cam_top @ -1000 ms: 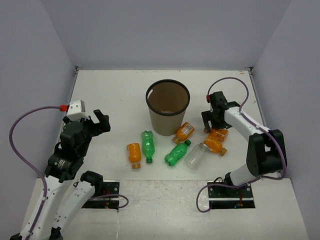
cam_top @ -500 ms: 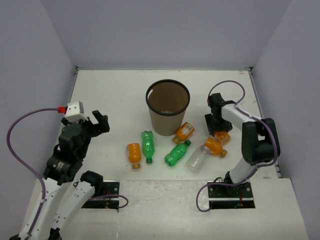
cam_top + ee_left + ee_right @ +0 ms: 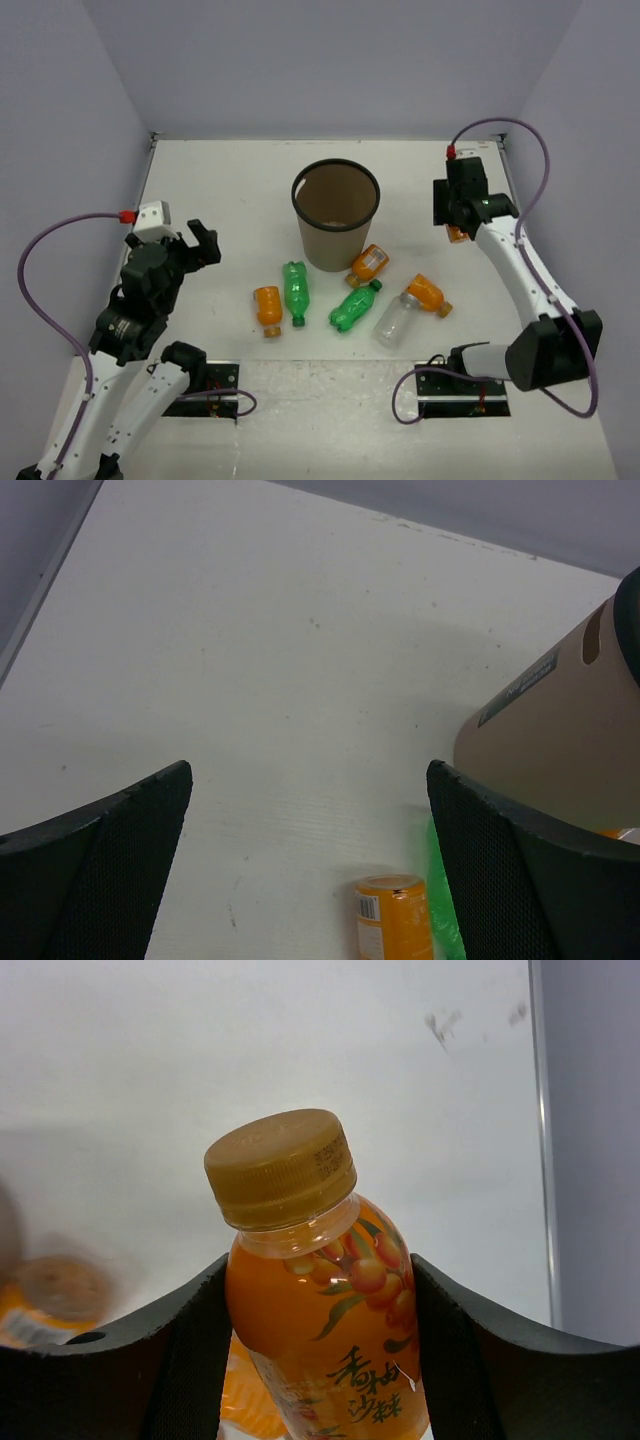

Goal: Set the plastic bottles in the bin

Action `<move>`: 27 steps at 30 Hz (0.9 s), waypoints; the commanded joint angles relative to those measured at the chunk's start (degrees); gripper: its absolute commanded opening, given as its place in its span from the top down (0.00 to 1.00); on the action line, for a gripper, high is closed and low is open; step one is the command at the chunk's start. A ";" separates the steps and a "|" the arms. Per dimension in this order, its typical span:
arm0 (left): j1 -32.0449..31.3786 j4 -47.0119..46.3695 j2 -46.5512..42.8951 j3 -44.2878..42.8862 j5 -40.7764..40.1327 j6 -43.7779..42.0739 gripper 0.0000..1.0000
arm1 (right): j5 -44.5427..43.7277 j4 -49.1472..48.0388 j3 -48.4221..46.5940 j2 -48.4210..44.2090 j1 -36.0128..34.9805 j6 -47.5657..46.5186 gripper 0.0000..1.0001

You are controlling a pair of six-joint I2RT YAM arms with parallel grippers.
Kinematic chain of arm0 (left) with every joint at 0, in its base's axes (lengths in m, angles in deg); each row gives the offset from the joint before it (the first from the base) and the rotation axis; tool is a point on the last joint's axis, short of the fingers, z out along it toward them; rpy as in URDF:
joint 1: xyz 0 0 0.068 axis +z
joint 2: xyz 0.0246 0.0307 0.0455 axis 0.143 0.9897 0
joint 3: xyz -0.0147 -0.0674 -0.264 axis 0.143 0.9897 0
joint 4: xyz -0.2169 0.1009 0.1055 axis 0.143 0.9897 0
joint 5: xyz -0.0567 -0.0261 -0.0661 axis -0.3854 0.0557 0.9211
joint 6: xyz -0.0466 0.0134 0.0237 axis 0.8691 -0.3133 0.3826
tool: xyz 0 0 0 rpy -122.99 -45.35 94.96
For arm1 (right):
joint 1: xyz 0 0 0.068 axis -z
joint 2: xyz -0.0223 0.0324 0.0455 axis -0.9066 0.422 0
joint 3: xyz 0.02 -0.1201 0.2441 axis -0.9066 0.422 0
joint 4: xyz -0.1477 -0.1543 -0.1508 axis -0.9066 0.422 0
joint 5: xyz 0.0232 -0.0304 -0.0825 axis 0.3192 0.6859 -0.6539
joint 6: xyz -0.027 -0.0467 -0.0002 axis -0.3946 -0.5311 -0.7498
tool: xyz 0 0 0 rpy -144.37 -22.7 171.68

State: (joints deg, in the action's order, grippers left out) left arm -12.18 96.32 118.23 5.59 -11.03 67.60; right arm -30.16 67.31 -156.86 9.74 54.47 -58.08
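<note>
My right gripper (image 3: 455, 226) hangs raised over the far right of the table, shut on a stubby orange bottle (image 3: 322, 1330) with a tan cap (image 3: 281, 1167); a bit of that bottle (image 3: 457, 236) shows below the fingers from above. The round brown bin (image 3: 336, 240) stands at the table's middle, left of this gripper. In front of it lie three orange bottles (image 3: 268, 306) (image 3: 369, 264) (image 3: 428, 293), two green ones (image 3: 295, 290) (image 3: 354, 306) and a clear one (image 3: 392, 319). My left gripper (image 3: 191, 246) is open and empty at the left, its wrist view showing an orange bottle (image 3: 393, 922) and the bin (image 3: 560, 740).
Grey walls close the table on three sides, and the right wall's edge (image 3: 590, 1140) is close to the held bottle. A purple cable (image 3: 520, 140) loops above the right arm. Both arm bases (image 3: 205, 390) sit at the near edge.
The right gripper shut on an orange bottle lying by the right-hand group, then lifted it up and back toward the far right. The left arm barely moved.
</note>
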 commanded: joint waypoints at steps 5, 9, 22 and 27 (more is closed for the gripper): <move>-0.34 -1.25 1.81 0.07 -0.76 0.27 0.00 | 33.89 -12.25 -8.32 -15.39 -4.63 6.02 0.78; -0.34 -1.25 2.95 -0.02 -0.76 0.18 0.00 | 48.13 -20.79 -11.03 -12.95 -8.58 10.60 0.77; -0.34 5.51 9.73 -4.23 -0.78 8.08 0.00 | 33.39 -14.21 -27.48 5.61 -22.21 7.27 0.33; -0.34 7.97 10.60 -3.45 7.40 15.80 0.00 | 31.45 -11.85 -29.32 4.73 -22.30 6.92 0.01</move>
State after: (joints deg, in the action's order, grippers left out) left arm -12.18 101.67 128.63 3.92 -8.17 76.64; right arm 4.62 54.94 -181.78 17.37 32.25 -50.54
